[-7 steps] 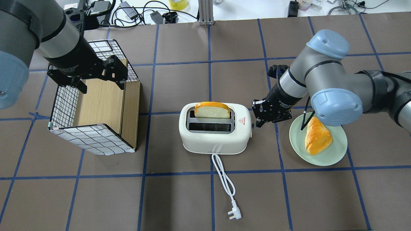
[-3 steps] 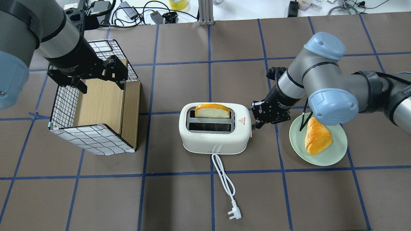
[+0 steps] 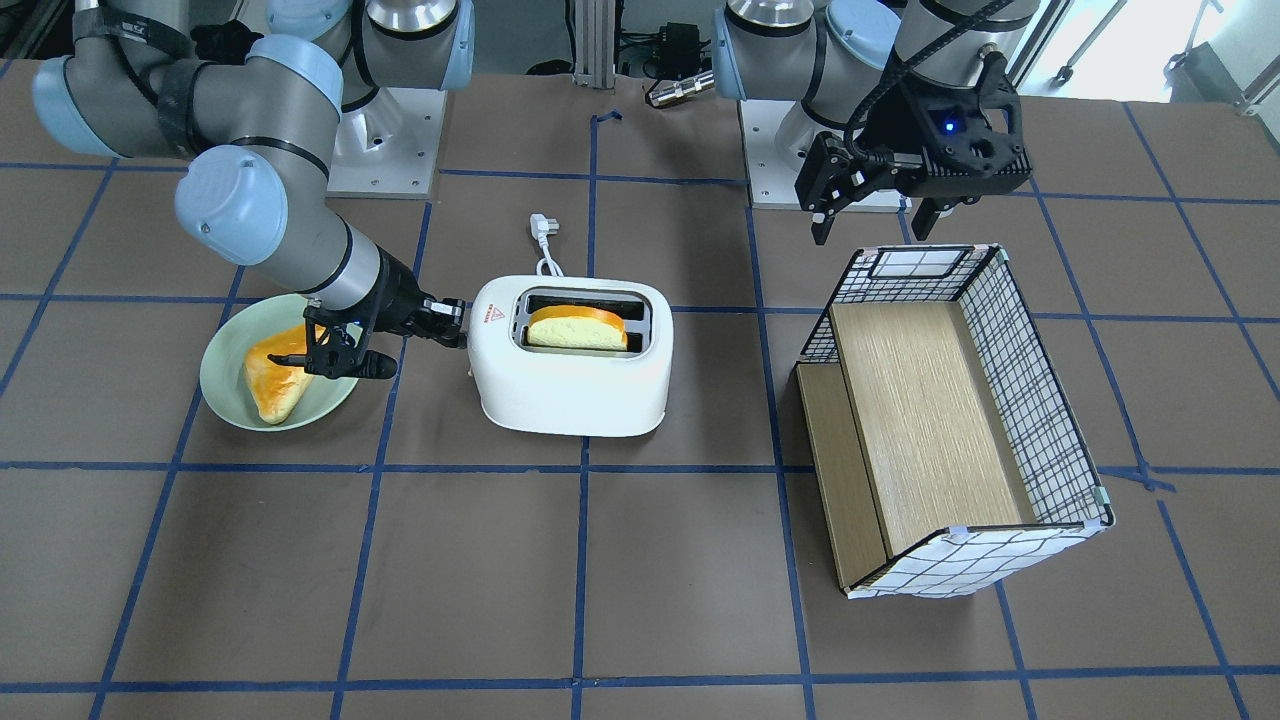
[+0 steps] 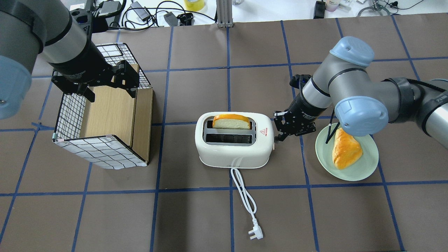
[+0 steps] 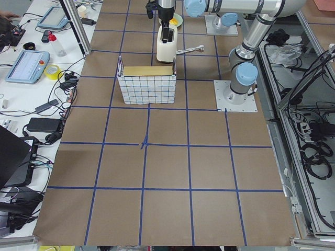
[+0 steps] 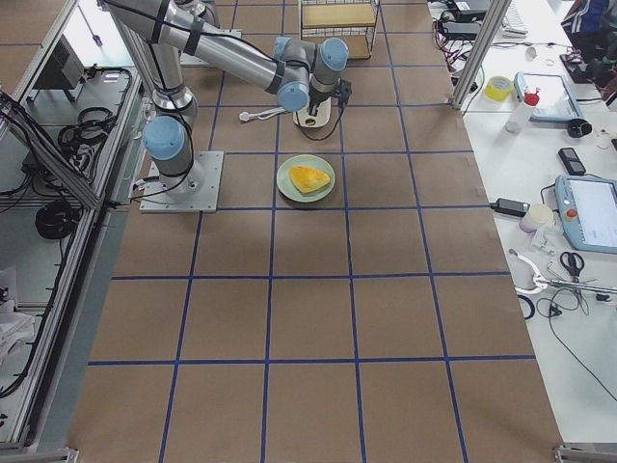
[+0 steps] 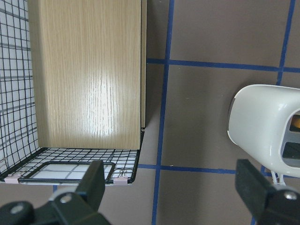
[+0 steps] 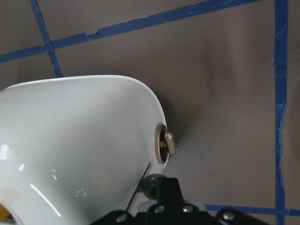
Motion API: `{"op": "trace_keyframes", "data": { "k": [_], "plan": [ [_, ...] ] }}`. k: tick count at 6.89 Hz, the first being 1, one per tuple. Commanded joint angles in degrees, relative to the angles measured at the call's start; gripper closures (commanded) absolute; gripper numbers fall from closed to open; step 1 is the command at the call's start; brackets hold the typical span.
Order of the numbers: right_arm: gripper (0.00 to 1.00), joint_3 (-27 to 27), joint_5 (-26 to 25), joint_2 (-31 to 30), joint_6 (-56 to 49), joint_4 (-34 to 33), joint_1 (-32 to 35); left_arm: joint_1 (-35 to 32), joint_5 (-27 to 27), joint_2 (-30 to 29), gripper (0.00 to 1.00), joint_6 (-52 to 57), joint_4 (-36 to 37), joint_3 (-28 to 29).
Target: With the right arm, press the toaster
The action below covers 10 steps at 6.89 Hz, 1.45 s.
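The white toaster [image 4: 234, 148] stands mid-table with a bread slice [image 4: 231, 122] in its far slot; it also shows in the front-facing view [image 3: 570, 385]. My right gripper [image 4: 277, 139] is shut, its tip against the toaster's right end at the side lever. In the right wrist view the shut fingers [image 8: 161, 192] sit just below a tan knob [image 8: 166, 143] on the toaster's end wall [image 8: 79, 154]; the lever itself is mostly hidden by them. My left gripper [image 4: 110, 91] is open and empty above the wire basket [image 4: 101, 150].
A green plate [image 4: 353, 176] with a bread wedge [image 4: 344, 148] lies right of the toaster, under my right arm. The toaster's white cord [image 4: 245, 199] and plug [image 4: 255, 234] trail toward the near edge. The basket with its wooden shelf stands at the left.
My right gripper has shifted slightly down. The bread slice sits a little lower in its slot. The left arm has not moved.
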Motion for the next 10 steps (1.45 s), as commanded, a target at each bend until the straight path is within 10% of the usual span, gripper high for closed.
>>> {"op": "trace_keyframes", "data": {
  "k": [1, 6, 10],
  "plan": [
    [1.00, -0.03, -0.16, 0.16, -0.09, 0.03, 0.00, 0.00, 0.06, 0.00, 0.00, 0.00, 0.00, 0.00],
    [1.00, -6.69, -7.71, -3.96, 1.05, 5.46, 0.35, 0.00, 0.06, 0.00, 0.00, 0.00, 0.00, 0.00],
    [1.00, -29.34, -18.42, -4.41, 0.53, 27.42, 0.35, 0.00, 0.06, 0.00, 0.00, 0.00, 0.00, 0.00]
  ]
}}
